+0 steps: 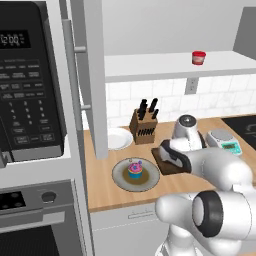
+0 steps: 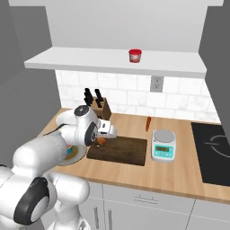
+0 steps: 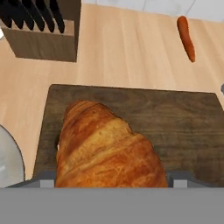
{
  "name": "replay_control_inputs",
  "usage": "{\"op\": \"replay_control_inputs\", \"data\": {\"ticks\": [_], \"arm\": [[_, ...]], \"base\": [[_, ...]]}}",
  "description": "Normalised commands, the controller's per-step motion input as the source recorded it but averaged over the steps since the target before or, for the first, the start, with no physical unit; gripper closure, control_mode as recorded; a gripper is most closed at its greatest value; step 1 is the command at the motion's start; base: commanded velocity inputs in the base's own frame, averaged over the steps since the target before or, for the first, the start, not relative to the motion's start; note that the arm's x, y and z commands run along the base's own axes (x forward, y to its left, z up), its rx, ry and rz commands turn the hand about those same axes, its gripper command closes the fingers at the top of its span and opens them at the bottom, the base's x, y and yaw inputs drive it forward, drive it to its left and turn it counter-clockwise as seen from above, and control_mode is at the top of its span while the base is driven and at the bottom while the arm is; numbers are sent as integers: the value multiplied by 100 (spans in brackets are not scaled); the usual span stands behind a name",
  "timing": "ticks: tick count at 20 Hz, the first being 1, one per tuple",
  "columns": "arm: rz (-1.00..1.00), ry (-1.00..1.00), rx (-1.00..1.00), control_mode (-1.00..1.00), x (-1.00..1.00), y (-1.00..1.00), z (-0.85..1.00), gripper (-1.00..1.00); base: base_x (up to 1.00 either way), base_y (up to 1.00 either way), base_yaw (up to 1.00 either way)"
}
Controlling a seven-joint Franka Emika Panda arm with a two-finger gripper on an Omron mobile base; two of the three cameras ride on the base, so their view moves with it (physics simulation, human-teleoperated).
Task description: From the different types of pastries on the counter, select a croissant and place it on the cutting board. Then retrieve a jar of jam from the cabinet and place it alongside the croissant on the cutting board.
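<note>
Pinching one croissant [image 3: 107,144], the tool [image 2: 102,140] hangs over one cutting board [image 3: 183,127]; one jar of jam [image 2: 134,55] shelved.

Landmark: cutting board [image 2: 121,152]. Its right part is bare, open from above; croissant [image 3: 107,146] takes up the left end. Knife block [image 2: 102,108] stands behind the left corner, scale [image 2: 163,145] just right, plate [image 1: 120,175] with cupcake [image 1: 134,169] left, carrot [image 2: 148,123] behind.
</note>
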Motion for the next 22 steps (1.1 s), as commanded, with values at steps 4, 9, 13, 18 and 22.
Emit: {"op": "replay_control_inputs", "data": {"ticks": [4,9,13,18,22], "arm": [[4,2,-6,-100,10,23,-18,100],[0,3,-4,-100,6,4,-35,100],[0,3,0,-100,5,-4,-22,100],[0,1,0,-100,20,0,0,100],[0,0,0,-100,13,0,0,-100]], "base": [[0,0,0],[0,0,0],[0,0,0],[0,0,0],[0,0,0]]}}
